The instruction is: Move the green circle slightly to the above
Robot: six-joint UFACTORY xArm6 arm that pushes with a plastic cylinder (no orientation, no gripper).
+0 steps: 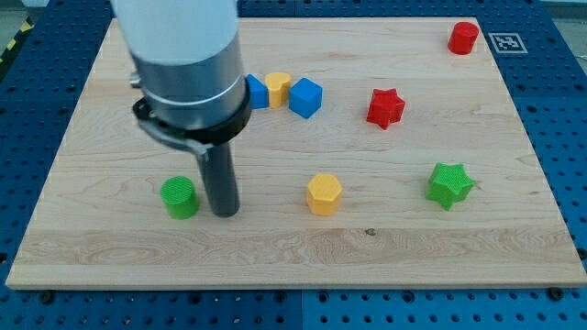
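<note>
Just right of green circle (179,197), upright tip (225,212).

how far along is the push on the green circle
Done: my tip is down on the wooden board, just to the view's right of the green round block. In hand: lining up; whether they touch is unclear. Left: getting below the block and pushing it toward the view's top.

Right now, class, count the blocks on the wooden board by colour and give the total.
Green: 2, the green circle and the green star
Red: 2, the red star and the red cylinder
Yellow: 2, the yellow hexagon and the yellow block
Blue: 2, the blue cube and the blue block
Total: 8
</note>
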